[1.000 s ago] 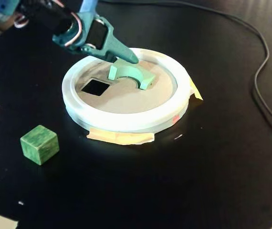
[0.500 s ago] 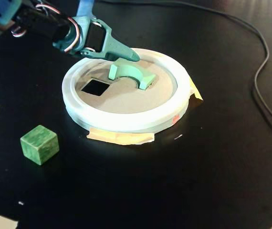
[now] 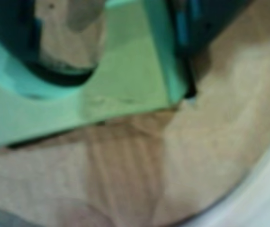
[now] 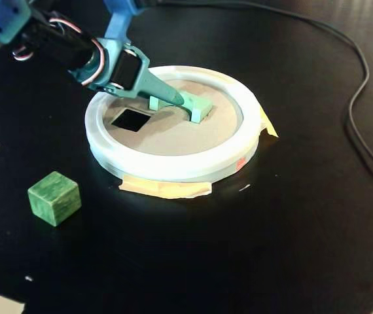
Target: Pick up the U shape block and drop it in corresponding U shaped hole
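Note:
The pale mint-green U shape block sits low on the tan round board, its two ends showing on either side of my gripper. The teal finger lies across its arch. In the wrist view the block fills the upper middle. My gripper has one dark finger on each side of it, and the right finger lies against its side. Thin dark slits of the U shaped hole show at the block's edges. The block hides the rest of the hole.
A square cutout lies left of the block in the board, inside the thick white rim. A darker green cube stands on the black table at front left. Tape holds the rim, and a black cable runs along the right.
The block already sat low on the board below my fingertip. It has stayed there, and my gripper has moved down a little.

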Robot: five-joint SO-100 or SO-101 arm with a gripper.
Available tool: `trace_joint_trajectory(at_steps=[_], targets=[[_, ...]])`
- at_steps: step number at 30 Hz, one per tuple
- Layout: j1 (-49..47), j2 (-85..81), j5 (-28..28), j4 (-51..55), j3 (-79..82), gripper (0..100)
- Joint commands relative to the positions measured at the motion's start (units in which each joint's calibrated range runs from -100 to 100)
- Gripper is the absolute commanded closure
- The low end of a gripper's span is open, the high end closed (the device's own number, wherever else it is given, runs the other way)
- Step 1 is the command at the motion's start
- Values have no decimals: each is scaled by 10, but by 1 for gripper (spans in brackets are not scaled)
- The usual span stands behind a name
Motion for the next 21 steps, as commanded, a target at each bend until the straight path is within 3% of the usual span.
trace_joint_trajectory(at_steps=[1, 15, 21], targets=[[77, -121, -2, -18, 52, 53], [91, -395, 5, -17, 240, 53], [151, -400, 75, -18, 235, 53]])
